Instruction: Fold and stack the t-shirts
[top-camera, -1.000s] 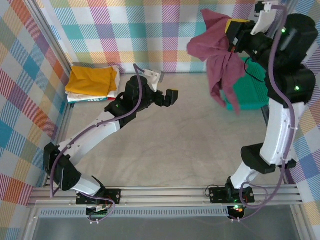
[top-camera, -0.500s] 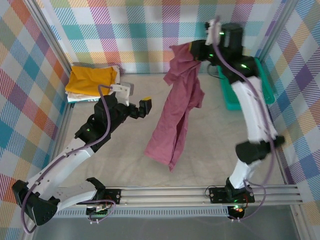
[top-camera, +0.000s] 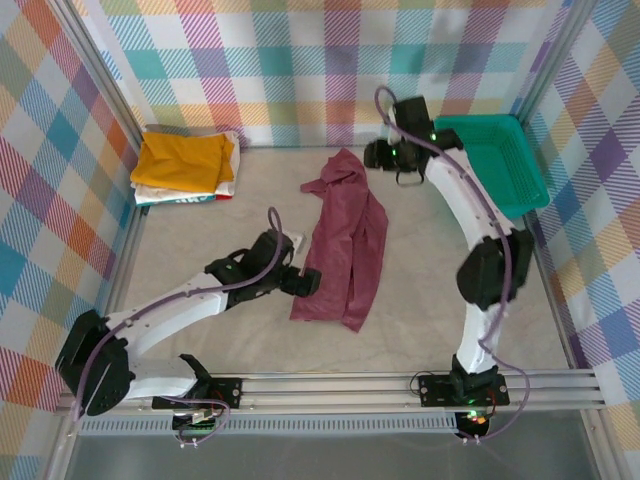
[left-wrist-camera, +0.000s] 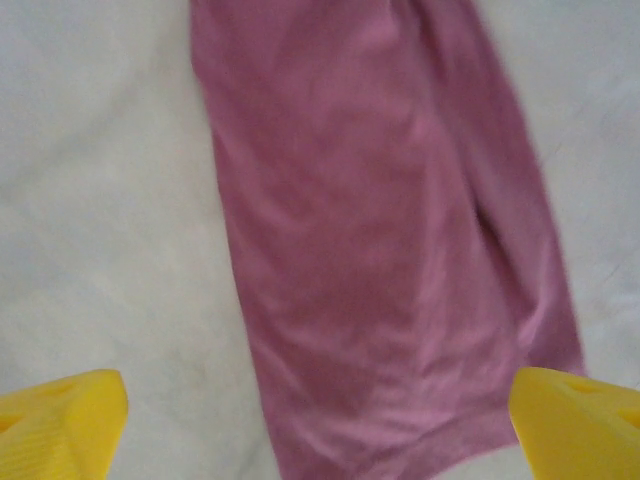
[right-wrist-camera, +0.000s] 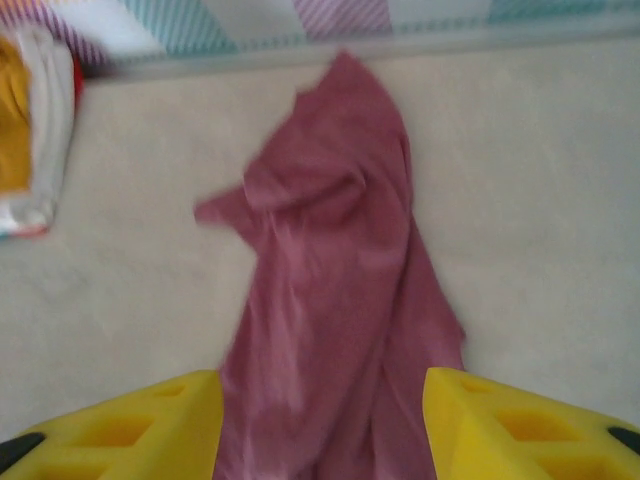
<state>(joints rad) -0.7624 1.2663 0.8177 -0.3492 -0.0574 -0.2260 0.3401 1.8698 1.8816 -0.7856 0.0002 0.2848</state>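
Observation:
The maroon t-shirt (top-camera: 342, 240) lies unfolded on the table as a long rumpled strip, running from the back wall toward the near edge. My left gripper (top-camera: 306, 282) sits low at the strip's near left edge, open wide, and its yellow fingertips (left-wrist-camera: 60, 425) frame the shirt's hem (left-wrist-camera: 400, 300). My right gripper (top-camera: 372, 156) hovers beside the far end, open, with the shirt (right-wrist-camera: 330, 280) showing below between its fingers (right-wrist-camera: 520, 430). The mustard-yellow folded shirt (top-camera: 185, 160) rests on a white one (top-camera: 190, 196) at the back left.
A teal mesh basket (top-camera: 495, 160) stands at the back right, close behind the right arm. Checkered curtain walls enclose the table on three sides. The folded stack (right-wrist-camera: 25, 130) lies well left of the maroon shirt.
The right arm swung the hanging maroon shirt down and let it go, so it now lies flat. The left gripper came down to the shirt's near left edge.

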